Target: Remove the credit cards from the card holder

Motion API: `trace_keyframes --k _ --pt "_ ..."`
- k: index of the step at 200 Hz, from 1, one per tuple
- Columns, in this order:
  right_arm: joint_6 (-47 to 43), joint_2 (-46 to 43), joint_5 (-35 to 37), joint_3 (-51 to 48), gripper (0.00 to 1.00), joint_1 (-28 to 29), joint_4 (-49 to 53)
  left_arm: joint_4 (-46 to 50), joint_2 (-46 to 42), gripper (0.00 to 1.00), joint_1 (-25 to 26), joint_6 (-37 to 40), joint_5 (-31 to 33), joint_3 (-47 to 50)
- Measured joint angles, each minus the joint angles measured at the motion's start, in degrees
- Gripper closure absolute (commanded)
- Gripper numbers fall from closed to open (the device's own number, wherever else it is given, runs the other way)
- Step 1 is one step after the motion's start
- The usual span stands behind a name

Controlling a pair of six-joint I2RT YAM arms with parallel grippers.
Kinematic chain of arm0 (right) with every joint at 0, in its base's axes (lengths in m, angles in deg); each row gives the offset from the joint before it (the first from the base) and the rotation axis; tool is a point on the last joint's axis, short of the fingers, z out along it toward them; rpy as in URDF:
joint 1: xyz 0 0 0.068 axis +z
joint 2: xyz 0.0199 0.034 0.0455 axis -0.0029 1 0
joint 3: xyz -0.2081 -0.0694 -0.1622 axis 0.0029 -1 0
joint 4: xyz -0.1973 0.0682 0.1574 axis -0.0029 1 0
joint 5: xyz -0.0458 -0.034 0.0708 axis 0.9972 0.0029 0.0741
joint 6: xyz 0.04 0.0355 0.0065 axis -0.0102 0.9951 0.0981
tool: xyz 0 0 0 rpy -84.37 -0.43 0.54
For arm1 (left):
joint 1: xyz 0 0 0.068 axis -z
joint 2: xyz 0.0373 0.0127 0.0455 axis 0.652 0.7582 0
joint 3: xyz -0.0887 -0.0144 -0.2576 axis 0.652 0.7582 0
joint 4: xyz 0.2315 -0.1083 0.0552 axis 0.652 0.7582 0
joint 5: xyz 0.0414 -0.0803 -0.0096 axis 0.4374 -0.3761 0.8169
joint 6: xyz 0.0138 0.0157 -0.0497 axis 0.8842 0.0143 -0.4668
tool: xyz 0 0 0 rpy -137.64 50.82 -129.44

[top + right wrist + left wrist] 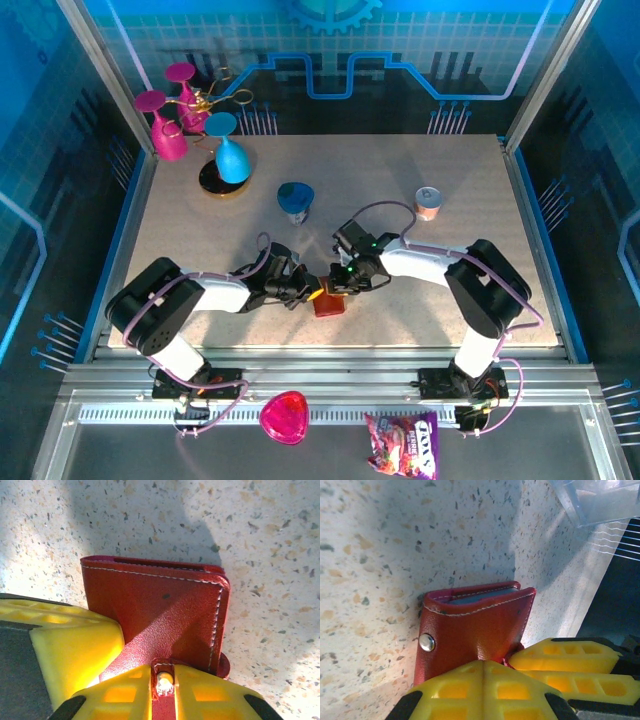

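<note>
Left hand (482, 687), pressed together, meets the folded card holder (475, 625); right hand (162, 672) pinches its snap tab (163, 707); credit cards not yet extracted.

Dark red leather-like skin on the card holder (160, 610), finely grained, with a soft shine. Pale thread stitching (150, 575) along its edge, a bit rough. Small round snap (426, 642) of shiny silver metal. Smooth blue-grey edge at the open top, maybe a plastic card (480, 595). Matt yellow plastic on the left gripper's fingers (450, 695), smooth, with moulded hollows. Speckled, stone-like table (395, 540), matt and a little gritty. Clear plastic piece (600, 500), glossy and see-through. Shiny, crinkly snack bag (402, 445), like foil. Glossy pink heart dish (285, 417). Dull grey metal rails (330, 385) with long grooves.
</note>
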Motion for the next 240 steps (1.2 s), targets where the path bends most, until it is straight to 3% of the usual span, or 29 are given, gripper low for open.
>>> trace_keyframes --k 131,192,240 --pt "7.41 -3.58 -13.11 -11.89 0.85 -7.61 -15.98 -3.13 1.99 0.98 0.00 -0.52 -1.18 0.00" --pt "6.32 -6.32 -9.99 -12.57 0.68 -8.50 -11.63 -3.37 2.10 0.96 0.00 -0.52 -1.25 0.00" --pt "3.82 -6.60 -5.46 -10.82 0.66 -8.61 -5.60 -3.39 2.10 0.96 -0.02 -0.52 -1.25 0.00"
